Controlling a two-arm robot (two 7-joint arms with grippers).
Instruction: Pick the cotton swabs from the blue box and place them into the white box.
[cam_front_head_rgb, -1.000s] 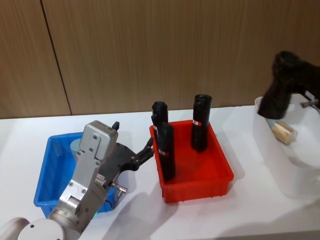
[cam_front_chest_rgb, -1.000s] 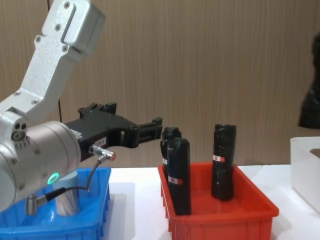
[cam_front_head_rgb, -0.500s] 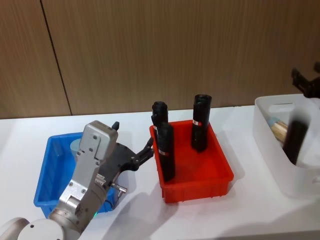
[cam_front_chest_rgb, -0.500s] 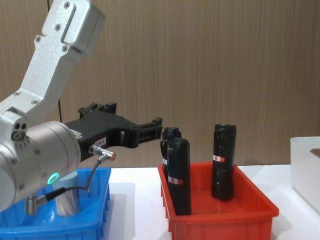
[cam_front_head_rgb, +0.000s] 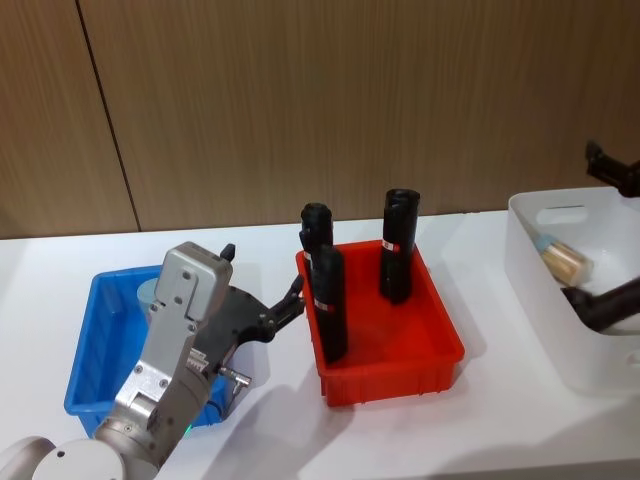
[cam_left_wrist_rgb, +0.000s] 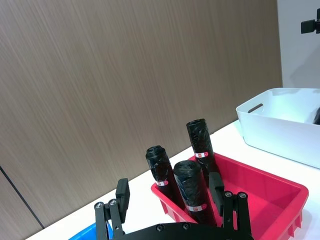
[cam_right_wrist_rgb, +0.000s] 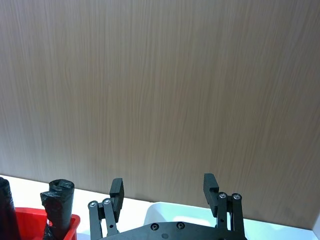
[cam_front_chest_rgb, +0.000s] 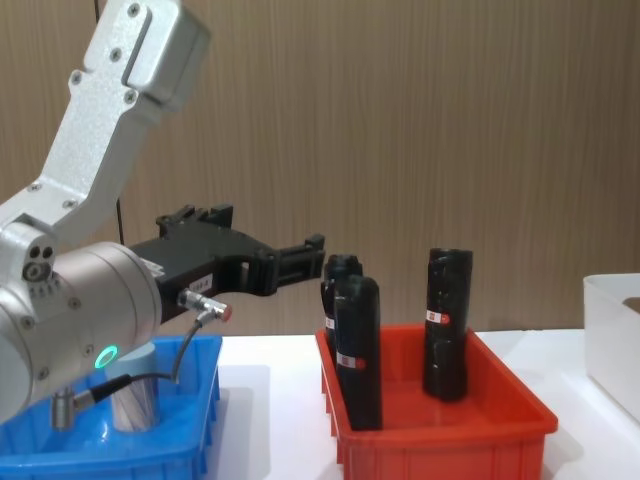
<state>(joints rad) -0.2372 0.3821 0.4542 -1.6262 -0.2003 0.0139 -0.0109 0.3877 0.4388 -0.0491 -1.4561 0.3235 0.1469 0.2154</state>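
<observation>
One jar of cotton swabs (cam_front_head_rgb: 563, 260) lies on its side in the white box (cam_front_head_rgb: 540, 300) at the right. Another jar (cam_front_chest_rgb: 134, 400) stands in the blue box (cam_front_head_rgb: 85, 370) at the left, half hidden behind my left arm. My left gripper (cam_left_wrist_rgb: 169, 190) is open and empty. It hangs above the blue box's right side, fingers (cam_front_chest_rgb: 300, 255) pointing toward the red bin. My right gripper (cam_right_wrist_rgb: 163, 190) is open and empty, raised above the white box (cam_right_wrist_rgb: 165, 210) and facing the wooden wall. One of its fingers (cam_front_head_rgb: 608, 168) shows at the right edge.
A red bin (cam_front_head_rgb: 440, 350) sits between the two boxes. It holds three tall black cylinders (cam_front_head_rgb: 330, 300) with red-white labels. A wood-panel wall runs behind the white table.
My right gripper has opened above the white box, and the swab jar is still lying inside. The left arm has stayed where it was.
</observation>
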